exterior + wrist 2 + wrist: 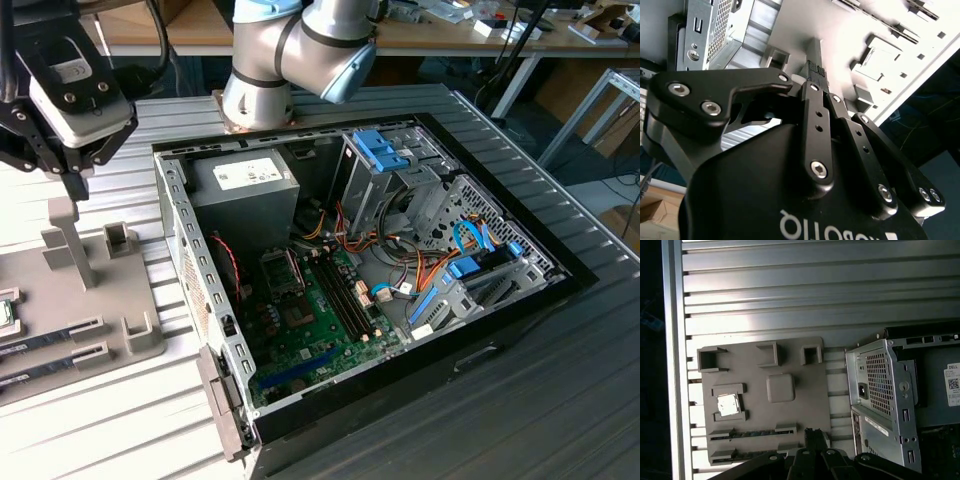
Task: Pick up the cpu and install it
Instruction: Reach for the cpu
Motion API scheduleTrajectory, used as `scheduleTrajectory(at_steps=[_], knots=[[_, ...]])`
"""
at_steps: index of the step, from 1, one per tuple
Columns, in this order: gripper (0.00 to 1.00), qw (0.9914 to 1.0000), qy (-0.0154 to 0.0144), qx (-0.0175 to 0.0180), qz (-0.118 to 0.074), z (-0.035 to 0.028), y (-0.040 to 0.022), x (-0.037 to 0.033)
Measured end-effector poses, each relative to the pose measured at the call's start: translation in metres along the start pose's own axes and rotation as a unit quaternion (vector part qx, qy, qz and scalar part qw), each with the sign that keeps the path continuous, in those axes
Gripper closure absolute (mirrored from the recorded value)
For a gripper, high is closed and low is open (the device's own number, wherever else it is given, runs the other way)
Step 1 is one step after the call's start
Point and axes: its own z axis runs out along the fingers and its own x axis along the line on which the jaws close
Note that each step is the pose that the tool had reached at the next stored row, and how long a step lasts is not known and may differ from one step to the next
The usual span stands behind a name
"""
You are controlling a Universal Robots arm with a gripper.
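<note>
The cpu [727, 404] is a small silvery square lying in a holder on the grey fixture plate [805, 385]. In the exterior view the cpu [5, 311] shows at the far left edge. My gripper [76, 185] hangs above the plate's far part, well away from the cpu, with its thin fingers together and nothing between them. In both wrist views the gripper [813, 433] [814, 64] points down at the plate's edge nearest the computer case. The empty processor socket [281, 268] sits on the green motherboard [310, 330] inside the open case.
The open computer case [190, 250] stands to the exterior view's right of the plate, with a grey power-supply box [245, 185] and blue-tabbed drive cage [385, 150] inside. Two memory sticks [50, 345] lie in slots on the plate. Upright grey posts [70, 240] rise from it.
</note>
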Motion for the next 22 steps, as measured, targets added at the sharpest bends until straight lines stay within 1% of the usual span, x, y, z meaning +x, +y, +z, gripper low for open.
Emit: scheduleTrajectory(at_steps=[11, 15, 22], knots=[[0.89, 1.0, 0.0, 0.0, 0.0, 0.0022, -0.0007, 0.0074], [0.89, 1.0, 0.0, 0.0, 0.0, 0.0031, -0.0011, 0.0121], [0.89, 1.0, 0.0, 0.0, 0.0, 0.0047, -0.0015, 0.0174]])
